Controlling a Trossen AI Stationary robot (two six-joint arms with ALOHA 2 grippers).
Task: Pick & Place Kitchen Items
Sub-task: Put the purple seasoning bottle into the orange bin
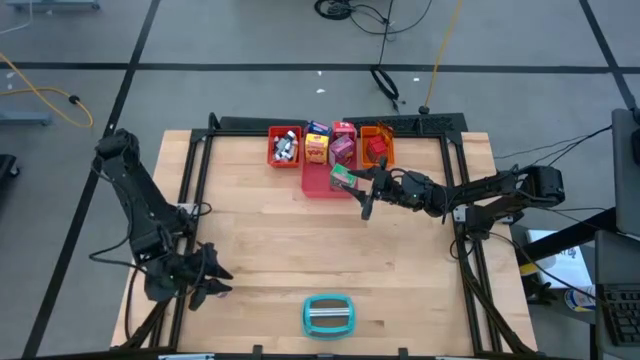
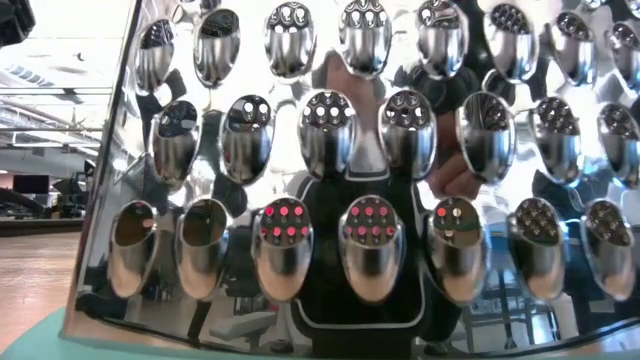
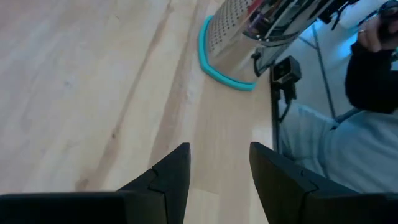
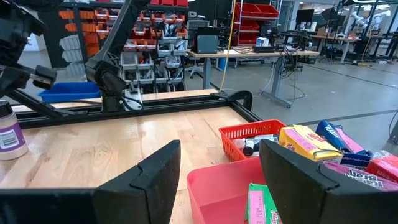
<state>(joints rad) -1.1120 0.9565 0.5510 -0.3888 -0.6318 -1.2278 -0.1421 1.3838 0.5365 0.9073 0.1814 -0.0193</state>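
Note:
The kitchen items sit at the table's far edge. A red tray (image 1: 285, 146) holds small bottles, and a yellow box (image 1: 318, 149) and a purple packet (image 1: 342, 149) stand beside it. An orange tray (image 1: 378, 146) holds a red box. A green box (image 4: 261, 204) lies in the pink tray (image 1: 322, 184). My right gripper (image 4: 221, 149) hovers level over that tray's right part, open, with the green box below and ahead of its fingers. My left gripper (image 3: 217, 152) is open over bare wood at the table's near left (image 1: 220, 282), with nothing between its fingers.
A teal-rimmed metal grater (image 1: 328, 314) stands near the front edge and fills the low view (image 2: 350, 200). It also shows ahead of my left gripper (image 3: 239, 43). A small white bottle (image 4: 9, 134) stands on the wood. A person (image 3: 373, 68) is beyond the near edge.

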